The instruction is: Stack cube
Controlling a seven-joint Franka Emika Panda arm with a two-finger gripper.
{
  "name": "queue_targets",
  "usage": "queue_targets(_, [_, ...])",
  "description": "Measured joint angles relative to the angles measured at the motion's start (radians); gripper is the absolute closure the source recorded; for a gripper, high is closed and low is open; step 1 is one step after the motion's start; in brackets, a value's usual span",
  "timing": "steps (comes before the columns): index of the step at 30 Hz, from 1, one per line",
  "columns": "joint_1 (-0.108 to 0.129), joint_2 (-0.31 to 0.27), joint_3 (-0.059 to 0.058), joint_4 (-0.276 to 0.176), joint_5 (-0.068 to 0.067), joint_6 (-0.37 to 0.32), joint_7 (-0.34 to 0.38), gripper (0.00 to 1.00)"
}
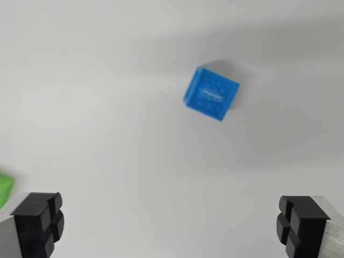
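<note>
Nothing stacked yet: gripper wide open, empty; blue cube alone mid-table; green cube barely showing at left edge.

Cube upper centre on table, another at left edge

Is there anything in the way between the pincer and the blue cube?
No, nothing visible. The pincer is open, and only bare white table lies between it and the blue cube. A green thing peeks in at the wrist view's left edge, off to the side.
</note>
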Motion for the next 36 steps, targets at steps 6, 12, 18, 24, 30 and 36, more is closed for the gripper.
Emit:
queue_targets(6, [-0.001, 0.017, -0.005, -0.01, 0.003, 0.025, 0.016, 0.0])
queue_targets(12, [-0.001, 0.04, -0.013, -0.023, 0.007, 0.055, 0.035, 0.0])
queue_targets(18, [-0.001, 0.067, -0.021, -0.032, 0.012, 0.088, 0.055, 0.0])
queue_targets(24, [-0.002, 0.097, -0.029, -0.043, 0.019, 0.124, 0.077, 0.0])
queue_targets(30, [-0.005, 0.137, -0.037, -0.05, 0.028, 0.165, 0.101, 0.0])
queue_targets(36, [-0.008, 0.176, -0.044, -0.053, 0.039, 0.202, 0.123, 0.0])
